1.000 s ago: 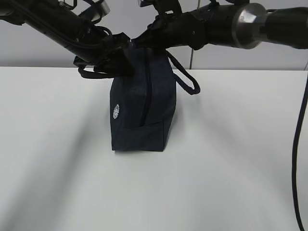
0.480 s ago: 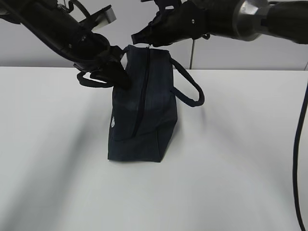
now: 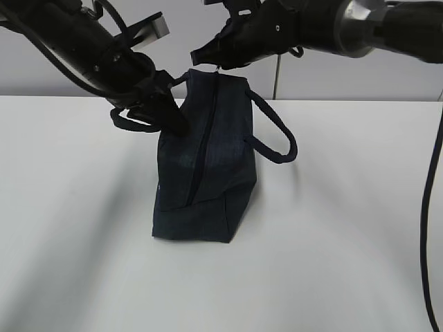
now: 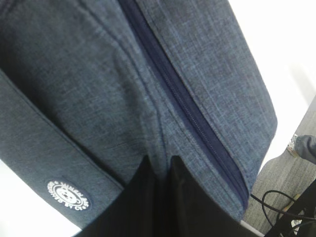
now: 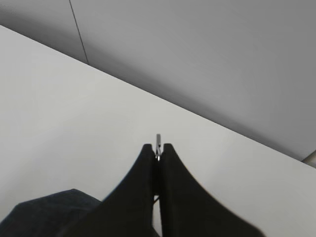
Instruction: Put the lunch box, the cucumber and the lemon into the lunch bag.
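Note:
The dark navy lunch bag (image 3: 204,166) stands on its end on the white table (image 3: 332,228), tilted, with its zipper (image 3: 203,145) facing me and closed along the length I see. My left gripper (image 3: 169,114) is shut on a fold of the bag's fabric (image 4: 163,153) beside the zipper (image 4: 197,123); the white round logo (image 4: 69,195) shows low left. My right gripper (image 3: 202,54) is shut on the metal ring pull (image 5: 158,142) at the bag's top. One loop handle (image 3: 277,131) hangs right, another (image 3: 131,121) left. The lunch box, cucumber and lemon are out of view.
A black cable (image 3: 430,207) hangs down the right edge. A grey wall (image 3: 311,83) rises behind the table's far edge. In the left wrist view, cables (image 4: 281,207) lie beyond the table.
The bag has tipped further, its top leaning right and its logo turning out of sight. The left gripper has shifted a little and the right has barely moved, both still gripping the bag.

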`<state>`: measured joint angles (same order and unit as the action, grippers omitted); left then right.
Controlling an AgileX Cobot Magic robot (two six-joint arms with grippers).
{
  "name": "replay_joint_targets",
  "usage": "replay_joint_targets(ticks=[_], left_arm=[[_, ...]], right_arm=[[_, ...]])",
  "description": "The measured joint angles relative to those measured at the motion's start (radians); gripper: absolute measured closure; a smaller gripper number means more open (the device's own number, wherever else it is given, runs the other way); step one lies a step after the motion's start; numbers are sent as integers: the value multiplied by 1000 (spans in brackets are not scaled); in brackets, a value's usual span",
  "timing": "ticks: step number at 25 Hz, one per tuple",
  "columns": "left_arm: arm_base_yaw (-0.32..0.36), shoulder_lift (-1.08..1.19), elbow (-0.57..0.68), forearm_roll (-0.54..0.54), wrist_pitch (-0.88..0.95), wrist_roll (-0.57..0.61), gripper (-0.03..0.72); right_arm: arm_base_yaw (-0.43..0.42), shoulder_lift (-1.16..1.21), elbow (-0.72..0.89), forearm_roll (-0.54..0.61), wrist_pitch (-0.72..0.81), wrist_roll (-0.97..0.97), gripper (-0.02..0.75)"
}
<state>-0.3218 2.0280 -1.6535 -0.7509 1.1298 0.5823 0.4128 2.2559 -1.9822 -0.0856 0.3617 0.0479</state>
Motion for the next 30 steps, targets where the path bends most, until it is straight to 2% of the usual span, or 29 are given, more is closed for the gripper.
replay_joint_targets(ticks=[7, 17, 22, 30], left_arm=[[0, -8, 0, 8, 2, 18, 683], [-4, -22, 0, 29, 6, 19, 683], [-42, -25, 0, 45, -13, 19, 683], [-59, -27, 0, 47, -20, 19, 683]], right_arm=[[-12, 6, 0, 12, 2, 0, 738], [-33, 24, -10, 86, 2, 46, 738], [-68, 50, -18, 174, 16, 81, 738], [-89, 52, -18, 209, 28, 89, 738]])
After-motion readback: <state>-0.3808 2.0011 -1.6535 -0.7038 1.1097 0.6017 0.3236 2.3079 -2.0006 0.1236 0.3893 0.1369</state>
